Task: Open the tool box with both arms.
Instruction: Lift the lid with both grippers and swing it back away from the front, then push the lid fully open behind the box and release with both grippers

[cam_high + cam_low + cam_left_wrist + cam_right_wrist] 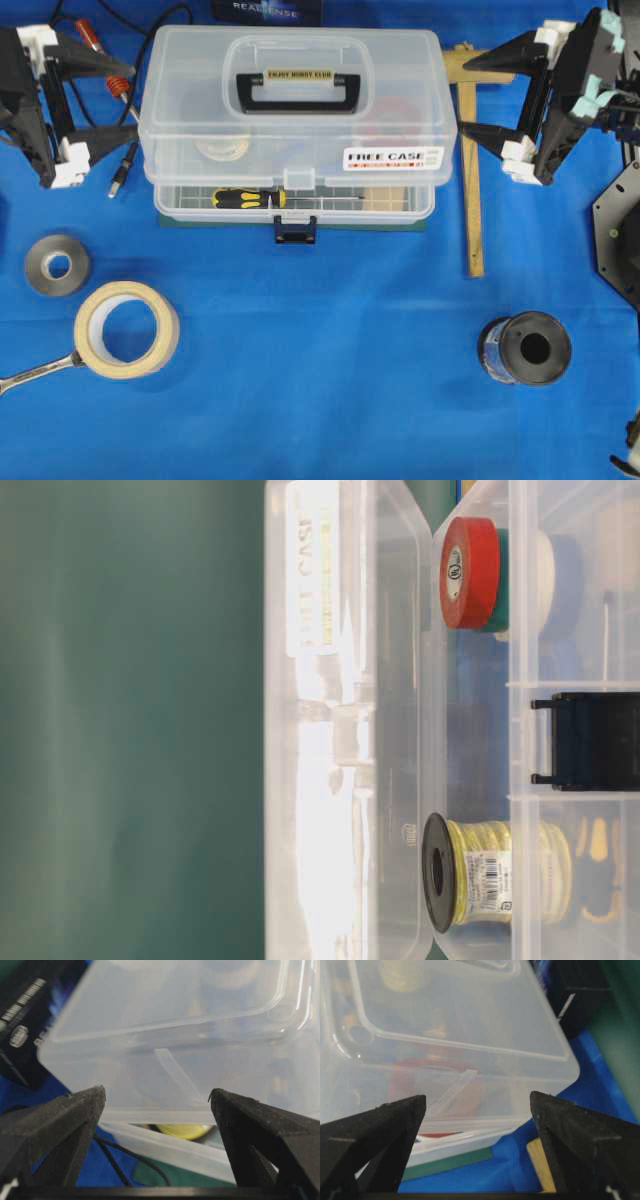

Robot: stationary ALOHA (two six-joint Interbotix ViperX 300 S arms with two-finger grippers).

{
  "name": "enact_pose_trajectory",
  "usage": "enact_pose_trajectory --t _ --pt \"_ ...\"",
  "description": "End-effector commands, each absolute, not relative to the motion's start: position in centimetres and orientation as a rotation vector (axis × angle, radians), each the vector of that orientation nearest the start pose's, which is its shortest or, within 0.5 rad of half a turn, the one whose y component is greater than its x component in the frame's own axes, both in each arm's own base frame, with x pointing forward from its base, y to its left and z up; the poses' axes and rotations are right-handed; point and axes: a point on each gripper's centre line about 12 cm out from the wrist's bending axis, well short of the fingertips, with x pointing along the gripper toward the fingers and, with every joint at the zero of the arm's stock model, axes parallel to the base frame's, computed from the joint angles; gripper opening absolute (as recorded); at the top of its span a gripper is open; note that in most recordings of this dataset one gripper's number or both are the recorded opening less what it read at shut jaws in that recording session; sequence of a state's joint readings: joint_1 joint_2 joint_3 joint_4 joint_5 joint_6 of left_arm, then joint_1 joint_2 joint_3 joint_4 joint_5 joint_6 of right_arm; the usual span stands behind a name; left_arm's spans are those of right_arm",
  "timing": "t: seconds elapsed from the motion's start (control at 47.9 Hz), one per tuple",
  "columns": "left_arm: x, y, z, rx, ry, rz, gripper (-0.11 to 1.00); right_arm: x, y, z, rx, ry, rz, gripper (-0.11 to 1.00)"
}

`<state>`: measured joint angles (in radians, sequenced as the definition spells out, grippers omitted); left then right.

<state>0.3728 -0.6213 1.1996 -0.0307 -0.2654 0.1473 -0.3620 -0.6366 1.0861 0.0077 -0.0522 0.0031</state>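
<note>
We see the tool box (297, 130) mid-table, its lid seemingly raised off the base. Our left gripper (112, 97) and right gripper (472, 92) flank its ends, jaws spread, just beside it.

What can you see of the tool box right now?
The tool box is a clear plastic case on a green base, sitting on the blue cloth. Its lid looks lifted at the front, with a gap showing a yellow-and-black screwdriver inside. A black handle tops the lid; the dark latch hangs at the front. The left gripper and right gripper flank it, open, touching its lid.
</note>
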Motion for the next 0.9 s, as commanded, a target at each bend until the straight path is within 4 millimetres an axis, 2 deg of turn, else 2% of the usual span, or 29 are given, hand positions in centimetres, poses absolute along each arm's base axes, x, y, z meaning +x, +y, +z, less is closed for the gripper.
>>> enact_pose_trajectory --t 0.0,0.585,0.877 --pt "23.5 9.4 23.7 0.086 0.203 0.376 0.93 24.6 -9.1 25.8 0.065 0.275 -0.355 0.87" --pt "23.1 11.2 24.5 0.129 0.148 0.449 0.93 24.2 -10.7 26.7 0.048 0.214 -0.415 0.87" --pt "23.2 12.9 24.6 0.157 0.142 0.504 0.93 24.1 -12.1 27.0 0.048 0.189 -0.465 0.87"
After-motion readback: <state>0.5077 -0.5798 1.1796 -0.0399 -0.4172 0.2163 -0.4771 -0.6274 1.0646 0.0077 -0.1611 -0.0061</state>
